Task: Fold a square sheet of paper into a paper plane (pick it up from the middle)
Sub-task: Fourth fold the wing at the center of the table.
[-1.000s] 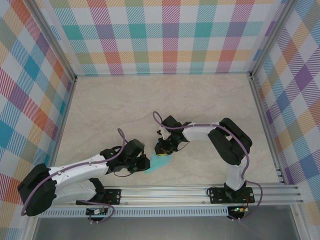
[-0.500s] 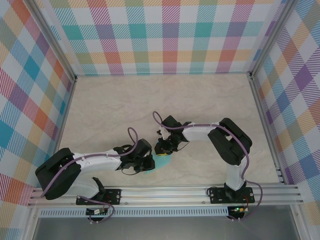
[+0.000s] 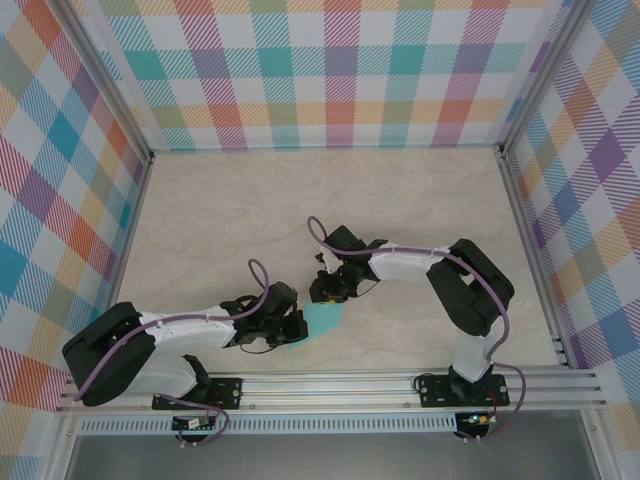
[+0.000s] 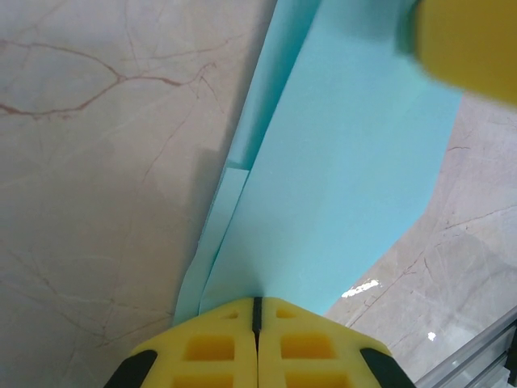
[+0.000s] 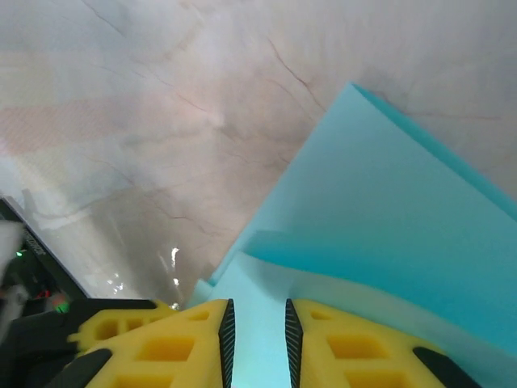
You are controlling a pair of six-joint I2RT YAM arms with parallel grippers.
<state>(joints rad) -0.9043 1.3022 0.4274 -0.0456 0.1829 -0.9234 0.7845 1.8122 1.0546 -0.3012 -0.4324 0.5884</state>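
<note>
The square sheet of paper [image 3: 323, 320] is light teal and lies creased in layers on the marble table near the front rail. My left gripper [image 3: 297, 327] is at its left edge. In the left wrist view the yellow fingers [image 4: 218, 343] meet with no gap, and the folded layers of the paper [image 4: 347, 162] run into their tips [image 4: 257, 305]. My right gripper [image 3: 323, 296] stands over the paper's far edge. Its jaws [image 5: 257, 323] are slightly apart, with the paper [image 5: 404, 218] lying flat under the gap. A raised flap shows ahead of them.
The front aluminium rail [image 3: 330, 385] runs close in front of the paper, and its corner shows in the left wrist view [image 4: 485, 356]. A blurred yellow finger of the right gripper [image 4: 464, 40] hangs at the top right of that view. Checked walls enclose the table.
My left gripper has closed fully at the paper's left edge. The right gripper's jaws have parted a little. The paper now shows wider between the two grippers.
</note>
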